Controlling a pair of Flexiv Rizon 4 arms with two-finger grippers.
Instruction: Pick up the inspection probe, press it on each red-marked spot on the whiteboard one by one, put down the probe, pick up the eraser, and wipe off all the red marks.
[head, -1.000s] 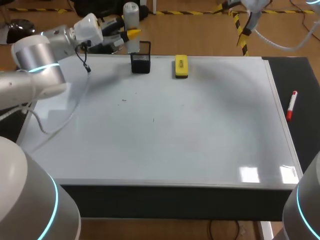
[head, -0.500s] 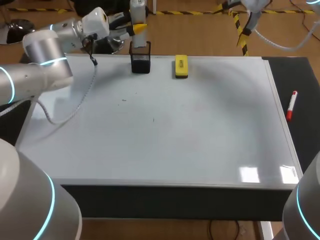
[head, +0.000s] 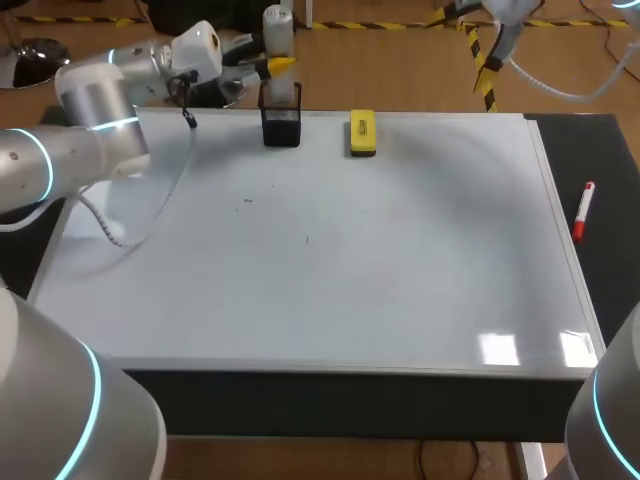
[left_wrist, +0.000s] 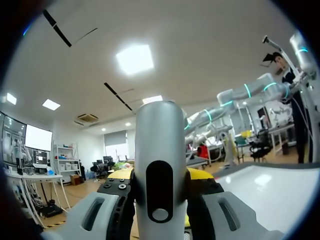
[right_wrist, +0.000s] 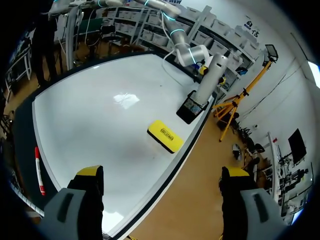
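Observation:
The inspection probe (head: 276, 30), a grey cylinder, stands upright over the black mesh holder (head: 282, 122) at the whiteboard's back edge. My left gripper (head: 272, 68) is shut on it. In the left wrist view the probe (left_wrist: 160, 170) fills the gap between the fingers of the left gripper (left_wrist: 160, 205). Its lower end meets the holder's (right_wrist: 191, 107) top. The yellow eraser (head: 362, 133) lies just right of the holder. My right gripper (right_wrist: 162, 182) hangs open, high over the board's back edge, with the eraser (right_wrist: 165, 135) ahead of it.
The whiteboard (head: 330, 270) covers most of the table and shows only a few tiny dark specks (head: 247, 202). A red marker (head: 583, 210) lies on the dark strip right of the board. My left arm's cable (head: 150, 215) droops over the board's left part.
My left arm has swung right and back, carrying the probe from just left of the holder to directly over it. The right arm has kept still.

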